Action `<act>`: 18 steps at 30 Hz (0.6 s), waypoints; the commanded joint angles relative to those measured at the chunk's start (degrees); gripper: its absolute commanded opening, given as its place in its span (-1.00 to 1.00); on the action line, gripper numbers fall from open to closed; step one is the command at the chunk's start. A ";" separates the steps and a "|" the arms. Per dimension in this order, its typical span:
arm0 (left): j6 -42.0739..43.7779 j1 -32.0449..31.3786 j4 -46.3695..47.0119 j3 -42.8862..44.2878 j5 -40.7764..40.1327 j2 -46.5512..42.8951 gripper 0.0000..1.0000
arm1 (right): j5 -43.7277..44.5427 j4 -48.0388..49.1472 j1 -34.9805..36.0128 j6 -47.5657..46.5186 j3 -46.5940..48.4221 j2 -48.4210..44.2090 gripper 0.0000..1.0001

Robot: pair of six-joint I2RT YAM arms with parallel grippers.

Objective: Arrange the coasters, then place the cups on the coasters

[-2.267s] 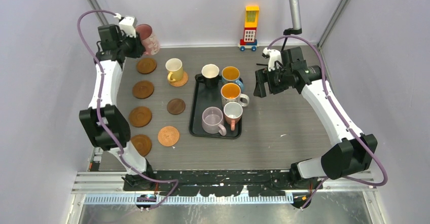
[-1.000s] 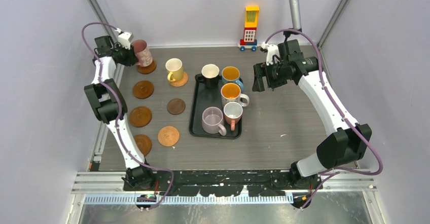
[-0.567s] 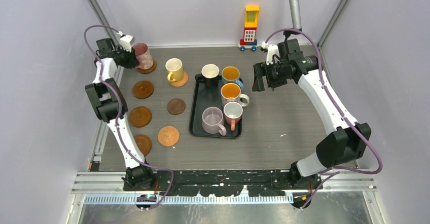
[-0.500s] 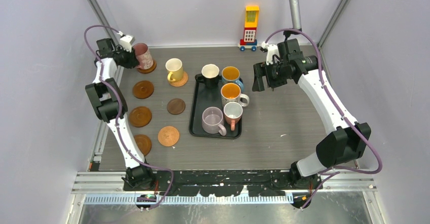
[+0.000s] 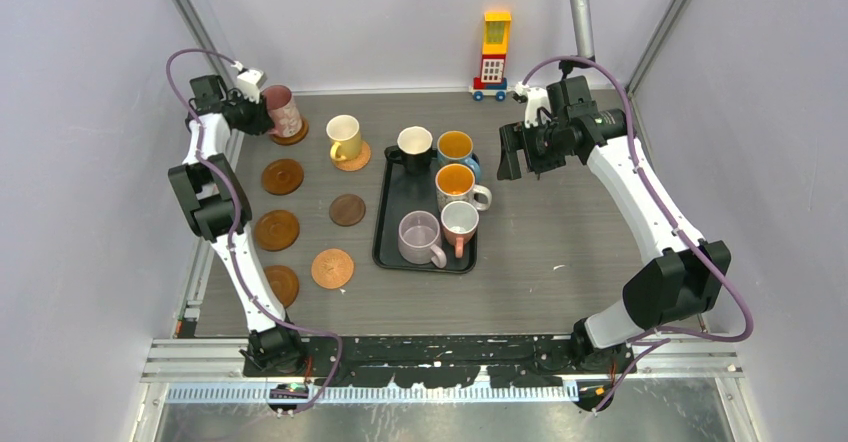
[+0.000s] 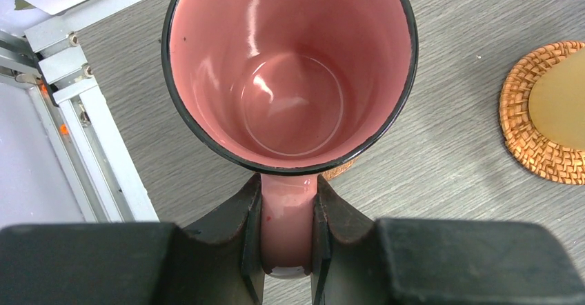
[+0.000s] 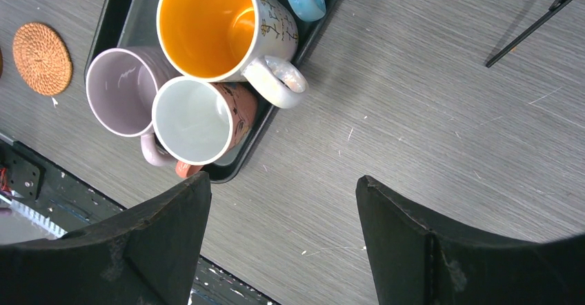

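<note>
A pink mug (image 5: pixel 283 110) stands upright on the back-left coaster (image 5: pixel 291 133). My left gripper (image 5: pixel 262 112) is shut on its handle (image 6: pixel 288 222), with the pink inside (image 6: pixel 290 70) right ahead of the fingers. A pale yellow mug (image 5: pixel 344 137) rests on a woven coaster (image 5: pixel 355 157). Several bare coasters (image 5: pixel 283 176) lie along the left. Black (image 5: pixel 414 148), blue (image 5: pixel 456 148), white-patterned (image 5: pixel 456 184), salmon (image 5: pixel 459 224) and lilac (image 5: pixel 420 237) mugs stand on the tray. My right gripper (image 5: pixel 505 154) hangs open above the table right of the tray, nothing between its fingers (image 7: pixel 172 222).
The black tray (image 5: pixel 391 245) lies mid-table. A yellow-red toy tower (image 5: pixel 493 54) stands at the back wall. A metal frame rail (image 6: pixel 83 132) runs close to the pink mug's left. Bare grey tabletop (image 5: pixel 560 252) lies right of the tray.
Over the last two seconds or so the left arm brought the pink mug well down and upright onto the back-left coaster, then held still. The right arm has moved only slightly.
</note>
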 commanded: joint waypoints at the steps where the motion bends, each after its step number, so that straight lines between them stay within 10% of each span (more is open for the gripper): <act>1: 1.07 0.48 4.82 1.21 3.35 -3.89 -1.00 | -0.26 0.31 0.08 0.13 2.18 -0.48 0.63; 18: 2.47 0.49 4.28 -4.91 2.70 -7.61 -0.14 | -0.15 0.08 0.12 -0.40 1.68 -1.05 0.63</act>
